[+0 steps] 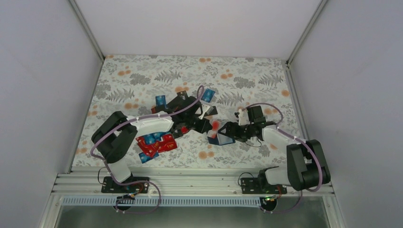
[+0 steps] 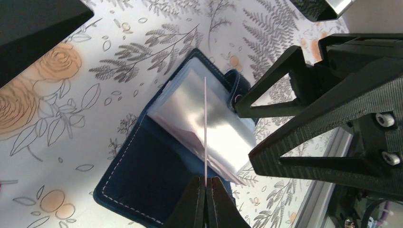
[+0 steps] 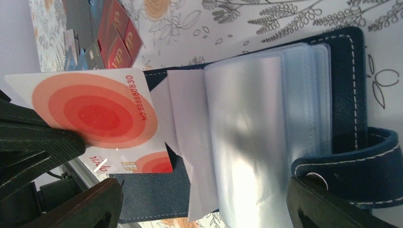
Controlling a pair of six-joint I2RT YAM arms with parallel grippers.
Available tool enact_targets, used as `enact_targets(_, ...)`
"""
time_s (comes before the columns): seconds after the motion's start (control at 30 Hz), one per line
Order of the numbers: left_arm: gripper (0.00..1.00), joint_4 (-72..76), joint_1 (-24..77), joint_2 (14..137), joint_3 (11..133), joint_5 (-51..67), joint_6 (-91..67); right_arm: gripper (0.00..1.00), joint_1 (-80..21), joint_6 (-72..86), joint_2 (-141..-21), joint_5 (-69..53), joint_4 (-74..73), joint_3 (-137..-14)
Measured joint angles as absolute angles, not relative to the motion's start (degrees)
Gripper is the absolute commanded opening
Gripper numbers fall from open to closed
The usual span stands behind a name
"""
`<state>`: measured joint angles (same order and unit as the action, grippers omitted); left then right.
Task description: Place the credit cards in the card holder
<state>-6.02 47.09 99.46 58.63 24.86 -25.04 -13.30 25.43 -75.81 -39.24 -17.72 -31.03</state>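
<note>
Insertion step in hand: credit card [image 3: 95, 118] pinched edge-on in clamped left gripper [image 2: 206, 185], poised just over clear sleeves [image 3: 247, 133] of card holder [image 2: 142, 175], lying open on table [image 1: 142, 80]. Right gripper [image 3: 204, 190] spread wide astride holder (contact with it unclear). Next, probably: line card edge with one sleeve mouth, then slide in squarely, without buckling plastic.

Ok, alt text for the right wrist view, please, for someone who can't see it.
A white card with red circles, pinched by the left gripper, is held over the open navy holder and its clear sleeves. The right gripper frames the bottom edge, fingers open; red cards lie on the floral table, upper left.
</note>
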Motion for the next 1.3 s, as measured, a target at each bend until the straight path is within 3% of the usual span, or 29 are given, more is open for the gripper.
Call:
enact_targets(0.43, 0.02, -5.5, 47.1, 99.4, 55.4, 23.0, -25.1, 0.90, -13.3, 24.7, -77.3, -40.6, -16.4, -30.5)
enact_targets(1.3, 0.02, -1.3, 47.1, 93.4, 51.0, 19.8, -30.9, 0.87, -13.6, 24.0, -81.8, -60.1, -9.4, -29.2)
